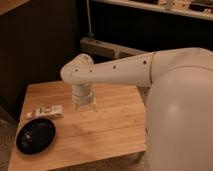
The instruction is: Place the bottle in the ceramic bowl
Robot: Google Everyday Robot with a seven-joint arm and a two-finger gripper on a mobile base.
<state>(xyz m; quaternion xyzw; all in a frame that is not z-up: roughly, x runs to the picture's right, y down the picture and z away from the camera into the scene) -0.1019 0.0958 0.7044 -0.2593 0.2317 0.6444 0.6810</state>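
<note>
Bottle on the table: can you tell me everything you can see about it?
The bottle is small, slim and white, with dark marks on its side. It lies flat on the wooden table, near the left edge, just behind the black ceramic bowl, not in it. Nothing grips it: the end effector hangs open over the table to its right, well apart.

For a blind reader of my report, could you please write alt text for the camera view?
A white robot arm reaches over a wooden table, its open gripper pointing down, holding nothing. Left of it in the picture a small white bottle lies on its side; an empty black ceramic bowl sits nearer the front edge.
</note>
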